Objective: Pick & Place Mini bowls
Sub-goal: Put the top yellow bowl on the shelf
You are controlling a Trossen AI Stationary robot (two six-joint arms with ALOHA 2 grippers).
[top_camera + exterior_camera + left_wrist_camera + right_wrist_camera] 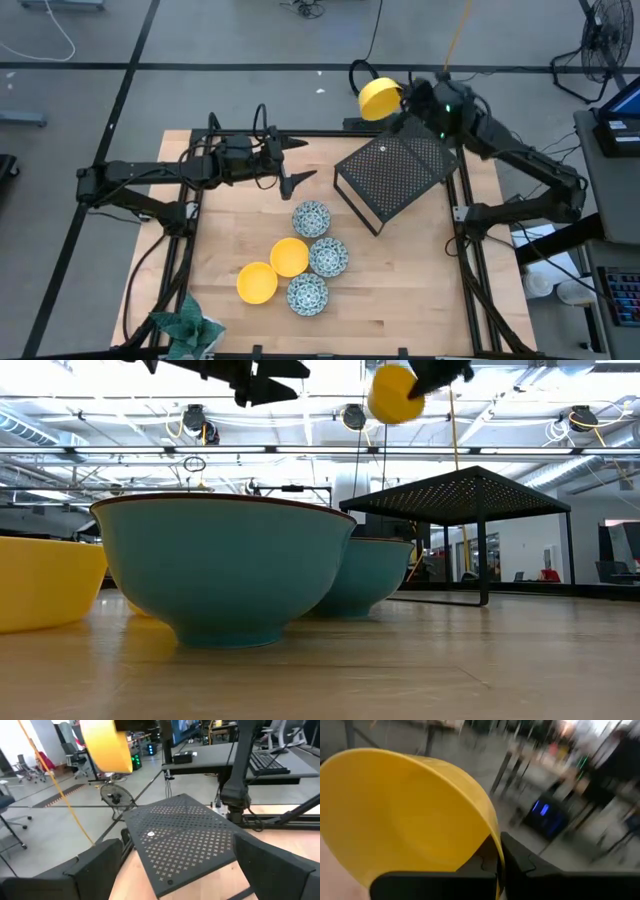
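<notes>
My right gripper (402,100) is raised beyond the table's far edge, behind the black stand (395,175), and is shut on one yellow mini bowl (380,98), which also shows in the low view (393,395) and in the left wrist view (107,747). On the table rest two yellow bowls (289,256) (256,282) and three patterned bowls (311,218) (328,256) (307,294), clustered and upright on their bases. My left gripper (303,162) hovers open over the table's far left part, touching nothing. My right gripper (497,865) holds the yellow bowl by its rim (494,842), pinched with one finger (475,865) inside the bowl and the other outside. The bowl is lifted clear, high above the table, and is tipped well onto its side.
The black perforated stand (185,835) sits on its legs on the table's far right part. A green patterned cloth (185,325) lies at the near left corner. Bare wood (400,300) lies to the near right of the bowls.
</notes>
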